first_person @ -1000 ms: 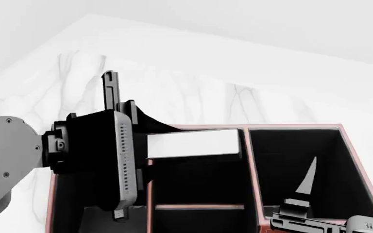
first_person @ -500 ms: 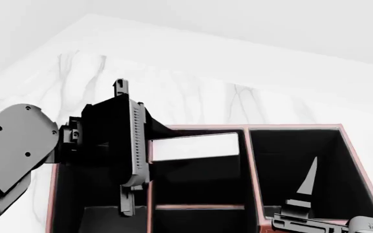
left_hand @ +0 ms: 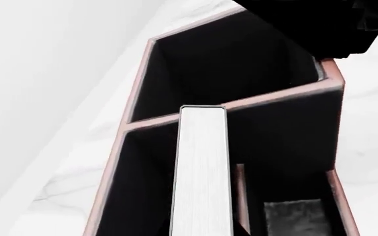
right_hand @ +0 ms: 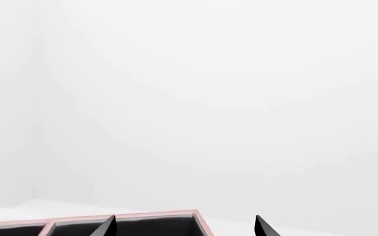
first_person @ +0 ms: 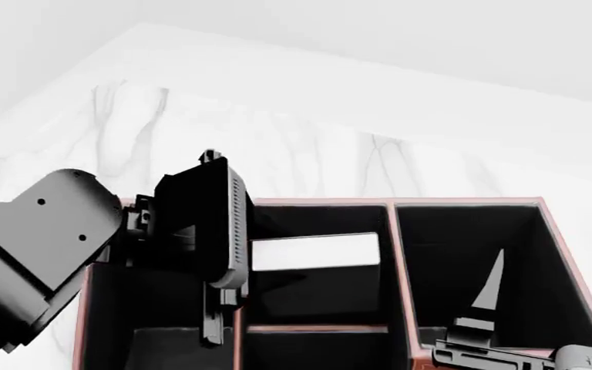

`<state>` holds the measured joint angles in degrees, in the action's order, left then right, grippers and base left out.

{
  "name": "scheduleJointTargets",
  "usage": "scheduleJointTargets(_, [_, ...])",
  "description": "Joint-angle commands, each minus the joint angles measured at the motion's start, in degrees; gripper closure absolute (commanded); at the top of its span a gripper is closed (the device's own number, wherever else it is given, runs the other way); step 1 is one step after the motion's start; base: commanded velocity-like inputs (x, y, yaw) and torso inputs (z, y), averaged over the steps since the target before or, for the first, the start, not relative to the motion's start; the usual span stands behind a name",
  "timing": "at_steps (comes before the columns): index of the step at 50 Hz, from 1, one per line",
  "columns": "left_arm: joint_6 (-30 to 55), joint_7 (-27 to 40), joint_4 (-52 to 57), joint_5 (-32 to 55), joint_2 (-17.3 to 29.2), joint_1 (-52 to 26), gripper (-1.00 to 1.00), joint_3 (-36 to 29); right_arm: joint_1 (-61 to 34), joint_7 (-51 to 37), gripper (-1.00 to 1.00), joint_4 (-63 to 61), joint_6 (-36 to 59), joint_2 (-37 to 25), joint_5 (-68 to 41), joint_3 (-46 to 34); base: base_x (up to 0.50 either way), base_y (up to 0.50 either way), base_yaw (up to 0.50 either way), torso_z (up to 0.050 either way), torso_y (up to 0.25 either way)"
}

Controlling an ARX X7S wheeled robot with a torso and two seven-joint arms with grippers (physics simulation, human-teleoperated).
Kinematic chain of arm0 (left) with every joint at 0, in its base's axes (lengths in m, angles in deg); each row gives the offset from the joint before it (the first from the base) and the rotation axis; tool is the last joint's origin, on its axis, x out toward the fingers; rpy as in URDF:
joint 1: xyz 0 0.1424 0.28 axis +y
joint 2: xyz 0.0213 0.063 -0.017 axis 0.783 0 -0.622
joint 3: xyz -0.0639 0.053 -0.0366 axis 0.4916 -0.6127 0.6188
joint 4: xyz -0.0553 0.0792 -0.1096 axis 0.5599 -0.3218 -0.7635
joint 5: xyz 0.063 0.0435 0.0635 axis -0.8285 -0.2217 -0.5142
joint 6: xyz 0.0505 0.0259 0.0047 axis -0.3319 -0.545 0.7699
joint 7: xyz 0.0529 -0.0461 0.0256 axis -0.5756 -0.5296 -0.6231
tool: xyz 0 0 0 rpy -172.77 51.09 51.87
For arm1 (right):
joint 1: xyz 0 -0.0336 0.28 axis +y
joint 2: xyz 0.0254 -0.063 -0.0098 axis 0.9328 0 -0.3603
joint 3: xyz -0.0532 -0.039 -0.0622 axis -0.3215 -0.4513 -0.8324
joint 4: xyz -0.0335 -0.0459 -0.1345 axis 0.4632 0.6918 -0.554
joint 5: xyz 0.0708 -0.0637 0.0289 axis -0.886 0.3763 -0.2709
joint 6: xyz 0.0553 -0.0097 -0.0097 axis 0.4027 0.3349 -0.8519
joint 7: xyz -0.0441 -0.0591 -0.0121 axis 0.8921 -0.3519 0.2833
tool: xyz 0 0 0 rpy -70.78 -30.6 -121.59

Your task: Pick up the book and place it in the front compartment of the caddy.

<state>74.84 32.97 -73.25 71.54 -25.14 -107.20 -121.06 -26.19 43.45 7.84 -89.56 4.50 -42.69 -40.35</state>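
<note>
The reddish-brown caddy (first_person: 465, 203) with black-lined cells fills the lower head view. My left gripper (first_person: 240, 256) is shut on the black book, whose white page edges (first_person: 314, 253) face up. The book hangs on edge, slightly tilted, in the mouth of the caddy's middle cell, just below the far rim. In the left wrist view the book's page edge (left_hand: 202, 172) runs out over a caddy divider (left_hand: 267, 98). My right gripper (first_person: 553, 294) is open and empty over the right-hand cell. Its fingertips (right_hand: 107, 226) show apart above the caddy rim (right_hand: 130, 215).
The caddy stands on a white marble table (first_person: 327, 154) that meets plain white walls behind. A cross divider (first_person: 317, 328) splits the middle cells nearer me. The mug is out of view.
My left arm has tilted and lowered. The book has sunk from above the far rim to inside the mouth of the middle cell. The right arm has not moved.
</note>
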Motion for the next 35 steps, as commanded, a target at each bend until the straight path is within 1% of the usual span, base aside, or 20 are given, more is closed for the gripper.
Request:
scheduleJointTargets(1, [-6.5,-3.0,-11.5,0.2,-5.0,-1.6,1.00,1.9,0.2,-2.6,-1.00,4.7,0.6,0.3,-0.4,2.7,0.00,0.00,0.00,0.000,0.000])
scheduleJointTargets(4, [-8.5,-3.2,-15.4,-0.5,-6.2,-1.8,1.00,1.6,0.2,-2.6,-1.00,4.6,0.6,0.3,-0.4,2.6,0.00,0.00,0.00,0.000,0.000])
scheduleJointTargets(10, [-16.5,-2.2,-29.1,-3.0,-10.5,-3.2,1.00,0.6,0.2,-2.7,-1.00,5.2,0.4,0.2,-0.3,2.6,0.00,0.00,0.00,0.000,0.000])
scheduleJointTargets(11, [-18.2,-1.4,-32.3,-3.4,-11.6,-3.6,-1.00,0.5,0.2,-2.7,-1.00,5.0,0.5,0.2,-0.5,2.7,0.01,0.00,0.00,0.000,0.000])
scheduleJointTargets(13, [-19.9,-1.3,-34.8,-3.3,-12.4,-3.9,-1.00,0.3,0.2,-2.7,-1.00,5.0,0.5,0.2,-0.5,2.6,0.00,0.00,0.00,0.000,0.000])
scheduleJointTargets(16, [-18.6,-0.9,-33.3,-2.8,-11.9,-3.1,-1.00,0.1,0.3,-2.6,-1.00,5.1,0.4,0.2,-0.5,2.5,0.00,0.00,0.00,0.000,0.000])
scheduleJointTargets(18, [-16.4,-0.3,-29.6,-1.9,-10.6,-2.1,-1.00,0.5,0.3,-2.6,-1.00,5.1,0.3,0.2,-0.5,2.5,0.00,0.00,0.00,0.000,0.000])
scheduleJointTargets(20, [-13.2,0.4,-23.5,-1.2,-8.3,-0.3,-1.00,0.5,0.4,-2.7,-1.00,4.9,0.5,0.1,-0.4,2.4,0.00,0.00,0.00,-0.008,0.000])
scheduleJointTargets(24, [-10.6,1.2,-19.7,-0.5,-6.8,0.6,-1.00,0.7,0.6,-2.7,-1.00,4.5,0.6,0.1,-0.2,2.1,0.00,0.00,0.00,0.000,0.000])
scheduleJointTargets(26, [-7.5,2.2,-13.9,0.3,-4.7,1.4,-1.00,1.0,0.5,-2.9,-1.00,3.9,1.1,-0.1,-0.2,2.1,0.00,0.00,0.00,0.000,0.000])
scheduleJointTargets(27, [-4.8,3.2,-8.8,1.2,-2.9,2.0,-1.00,1.5,0.3,-3.1,-1.00,3.4,1.6,-0.2,-0.2,2.1,0.00,0.00,0.00,0.000,0.000])
scheduleJointTargets(30, [-0.2,6.2,1.4,3.3,0.5,3.6,-1.00,2.9,0.2,-3.2,-1.00,2.8,2.0,-0.3,-0.1,1.9,0.00,0.00,0.00,0.000,0.000])
scheduleJointTargets(31, [1.8,9.2,7.5,5.3,2.5,5.4,-1.00,4.9,0.0,-3.3,-1.00,2.1,2.5,-0.5,-0.2,1.9,0.00,0.00,0.00,0.000,0.000])
scheduleJointTargets(32, [2.9,10.4,10.3,5.5,3.6,6.3,-1.00,5.0,0.0,-3.4,-1.00,1.8,2.9,-0.6,-0.4,1.9,0.00,0.00,0.00,0.000,0.000])
scheduleJointTargets(34, [1.8,14.7,15.8,4.4,5.7,8.9,-1.00,5.7,0.2,-3.3,-1.00,2.6,2.0,-0.4,-0.1,1.8,0.00,0.00,0.00,0.000,0.000])
scheduleJointTargets(35, [2.9,18.5,20.9,5.5,7.3,11.1,-1.00,7.5,0.3,-3.5,-1.00,1.2,2.8,-0.7,-0.3,1.9,0.00,0.00,0.00,0.000,0.000])
